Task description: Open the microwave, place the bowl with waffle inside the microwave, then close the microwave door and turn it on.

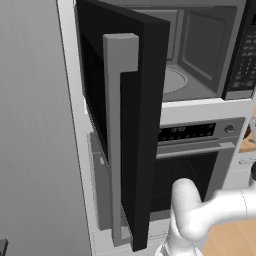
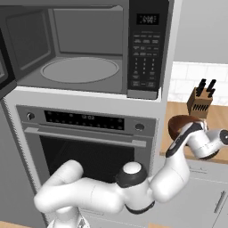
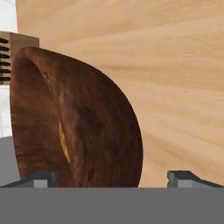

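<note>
My tool (image 3: 112,177) has its fingers spread wide, one on each side of the bowl (image 3: 83,118), not clamped on it. The bowl sits on the wooden tabletop (image 2: 218,116), right of the microwave (image 2: 84,49), whose door (image 1: 125,125) stands open.

From my remote station: the black microwave (image 2: 89,49) stands open, its grey cavity and round turntable bare. The microwave door (image 1: 122,130), with its long grey bar handle, is swung wide to the left. The reddish-brown bowl with waffle (image 3: 78,122) (a yellow sliver inside) rests on the wooden counter.
</note>
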Controlling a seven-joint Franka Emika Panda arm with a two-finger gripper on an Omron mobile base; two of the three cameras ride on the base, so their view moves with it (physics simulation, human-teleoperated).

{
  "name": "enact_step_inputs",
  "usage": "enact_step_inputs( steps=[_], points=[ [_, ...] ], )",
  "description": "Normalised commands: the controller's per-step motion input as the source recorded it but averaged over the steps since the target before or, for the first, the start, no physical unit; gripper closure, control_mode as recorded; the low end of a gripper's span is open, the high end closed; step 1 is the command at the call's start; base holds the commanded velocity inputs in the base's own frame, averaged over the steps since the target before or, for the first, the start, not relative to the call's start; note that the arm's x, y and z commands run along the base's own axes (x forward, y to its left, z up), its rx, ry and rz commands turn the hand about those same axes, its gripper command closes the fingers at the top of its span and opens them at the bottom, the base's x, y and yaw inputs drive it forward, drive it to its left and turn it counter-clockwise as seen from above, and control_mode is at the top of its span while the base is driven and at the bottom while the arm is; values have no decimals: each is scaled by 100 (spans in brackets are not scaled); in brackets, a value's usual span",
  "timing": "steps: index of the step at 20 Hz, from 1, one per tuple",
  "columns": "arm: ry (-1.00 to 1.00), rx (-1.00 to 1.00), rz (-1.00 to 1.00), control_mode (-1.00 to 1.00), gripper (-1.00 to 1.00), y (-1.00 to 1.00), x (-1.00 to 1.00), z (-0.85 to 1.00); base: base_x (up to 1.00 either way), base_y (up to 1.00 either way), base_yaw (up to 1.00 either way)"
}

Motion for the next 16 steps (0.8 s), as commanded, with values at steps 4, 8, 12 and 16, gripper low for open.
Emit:
enact_step_inputs(
  steps=[4, 8, 12, 16],
  points=[
    [5, 6, 0, -100, -100, -13, 30, -18, 0, 0, 0],
    [0, 8, 0, -100, -100, -9, 23, -32, 0, 0, 0],
    [0, 7, 0, -100, 100, -6, 15, -27, 0, 0, 0],
    [0, 0, 0, -100, 100, 0, 0, 0, 0, 0, 0]
  ],
)
